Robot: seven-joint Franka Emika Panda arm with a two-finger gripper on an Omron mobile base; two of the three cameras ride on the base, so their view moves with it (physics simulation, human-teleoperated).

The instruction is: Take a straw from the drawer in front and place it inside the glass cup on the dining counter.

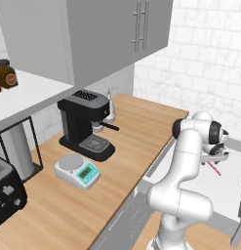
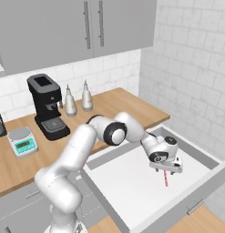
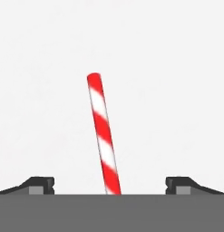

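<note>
The drawer (image 2: 132, 182) stands pulled open at lower right of the right base view, so access is done; the straw (image 2: 166, 178) lies on its pale floor, right of centre, not yet lifted. The gripper (image 2: 167, 169) hangs directly over it, jaws spread wide and empty; in the hand view the straw (image 3: 103, 138) runs up the middle of the frame between the two fingertips (image 3: 41, 185). Left, by this reading: grasp, lift, carry to the cup, drop in.
</note>
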